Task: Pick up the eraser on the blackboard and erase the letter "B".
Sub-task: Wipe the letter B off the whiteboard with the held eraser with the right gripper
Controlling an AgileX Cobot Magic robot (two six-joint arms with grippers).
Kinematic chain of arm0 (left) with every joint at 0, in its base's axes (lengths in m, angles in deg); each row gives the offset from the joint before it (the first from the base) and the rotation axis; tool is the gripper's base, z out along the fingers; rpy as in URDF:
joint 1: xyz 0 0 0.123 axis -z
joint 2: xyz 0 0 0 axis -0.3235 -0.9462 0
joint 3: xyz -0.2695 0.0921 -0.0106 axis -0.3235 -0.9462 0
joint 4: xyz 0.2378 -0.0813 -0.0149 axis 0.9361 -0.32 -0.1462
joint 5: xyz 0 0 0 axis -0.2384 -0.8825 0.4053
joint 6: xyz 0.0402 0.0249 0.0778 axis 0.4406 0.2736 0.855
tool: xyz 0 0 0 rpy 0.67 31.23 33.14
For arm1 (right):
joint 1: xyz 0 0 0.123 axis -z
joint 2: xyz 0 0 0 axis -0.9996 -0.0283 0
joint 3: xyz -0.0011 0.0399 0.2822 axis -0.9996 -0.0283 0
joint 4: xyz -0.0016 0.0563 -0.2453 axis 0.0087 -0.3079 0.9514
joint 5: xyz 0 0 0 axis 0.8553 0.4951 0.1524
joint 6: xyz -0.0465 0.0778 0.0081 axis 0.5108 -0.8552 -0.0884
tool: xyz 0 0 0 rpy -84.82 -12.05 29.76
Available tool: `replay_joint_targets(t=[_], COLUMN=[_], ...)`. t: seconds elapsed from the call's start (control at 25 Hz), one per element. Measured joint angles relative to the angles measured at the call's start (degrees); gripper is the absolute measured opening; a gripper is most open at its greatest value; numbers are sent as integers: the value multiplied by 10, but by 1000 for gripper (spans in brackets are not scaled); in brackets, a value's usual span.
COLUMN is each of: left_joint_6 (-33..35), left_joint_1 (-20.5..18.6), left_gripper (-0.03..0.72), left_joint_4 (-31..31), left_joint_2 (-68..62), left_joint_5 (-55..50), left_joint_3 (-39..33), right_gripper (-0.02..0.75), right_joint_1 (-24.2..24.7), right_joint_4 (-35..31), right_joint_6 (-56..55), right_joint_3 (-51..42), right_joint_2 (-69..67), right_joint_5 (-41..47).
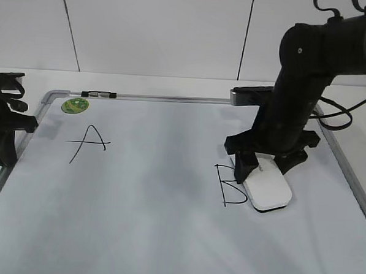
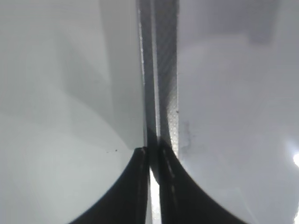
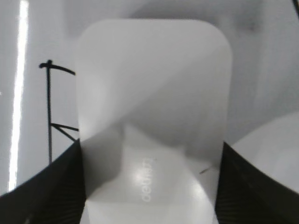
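Large white dry-erase blackboard with silver-grey metal frame point(image 1: 173, 99): lying flat on the white table point(image 1: 173, 84), filling most of the exterior view and serving as the landmark for what follows.

White rounded-rectangular plastic eraser point(image 1: 267, 187): sitting on the blackboard's right half, its left edge just beside the right-hand bowls of the letter. In the right wrist view the eraser point(image 3: 154, 107) is filling the middle of the picture, with faint grey print near its lower end.

Thin black hand-drawn letter "B" point(image 1: 224, 187): showing on the blackboard just left of the eraser; the upright stroke and most of the lower bowl are visible (part of the upper bowl is hidden by the right gripper's finger and the eraser).

Right gripper point(image 1: 264, 166): reaching down over the blackboard's right half, its two black fingers point(image 3: 56, 179) pressing against the eraser's long sides, so the jaws are standing eraser-width apart and clamping it.

Left gripper point(image 2: 152, 186): resting at the blackboard's left frame edge, its fingers drawn almost together with only a thin slit between them, gripping nothing.

Round green sticker point(image 1: 75, 105): sitting in the blackboard's far left corner.

Black hand-drawn letter "A" point(image 1: 88, 142): showing on the blackboard's left half, below the sticker.
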Motion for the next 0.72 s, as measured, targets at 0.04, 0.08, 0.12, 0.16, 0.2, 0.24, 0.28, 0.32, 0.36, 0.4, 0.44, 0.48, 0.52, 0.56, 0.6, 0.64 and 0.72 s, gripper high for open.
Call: replay_joint_targets(t=[0.04, 0.08, 0.12, 0.16, 0.2, 0.24, 0.28, 0.32, 0.36, 0.4, 0.44, 0.48, 0.52, 0.56, 0.6, 0.64, 0.72], left_joint_6=[0, 0, 0, 0, 0, 0, 0, 0, 0, 0, 0, 0, 0, 0, 0, 0, 0], left_joint_1=[0, 0, 0, 0, 0, 0, 0, 0, 0, 0, 0, 0, 0, 0, 0, 0, 0], left_gripper=[22, 22, 22, 22, 22, 22, 22, 22, 22, 22, 22, 22, 22, 22, 22, 22, 22], left_joint_4=[0, 0, 0, 0, 0, 0, 0, 0, 0, 0, 1, 1, 1, 1, 1, 1, 1], left_joint_2=[0, 0, 0, 0, 0, 0, 0, 0, 0, 0, 0, 0, 0, 0, 0, 0, 0], left_joint_5=[0, 0, 0, 0, 0, 0, 0, 0, 0, 0, 0, 0, 0, 0, 0, 0, 0], left_joint_3=[0, 0, 0, 0, 0, 0, 0, 0, 0, 0, 0, 0, 0, 0, 0, 0, 0], right_gripper=[534, 534, 534, 534, 534, 533, 533, 533, 533, 533, 533, 533, 533, 533, 533, 533, 533], right_joint_1=[-6, -15, -24, -34, -41, -52, -58, -65, -74, -84, -92, -101, -108, -112, -113, -114, -112], right_joint_4=[1, 3, 3, -1, -9, -15, -21, -27, -29, -31, -33, -34, -37, -40, -41, -41, -45], right_joint_6=[0, 0, 0, 0, 0, 0, 0, 0, 0, 0, 0, 0, 0, 0, 0, 0, 0], right_joint_3=[0, 0, 0, 0, 0, 0, 0, 0, 0, 0, 0, 0, 0, 0, 0, 0, 0], right_joint_2=[0, 0, 0, 0, -1, -3, -3, -4, -4, -4, -5, -5, -5, -5, -6, -6, -6], right_joint_5=[-3, -5, -9, -12, -14, -17, -18, -20, -21, -22, -23, -25, -25, -25, -25, -25, -25])
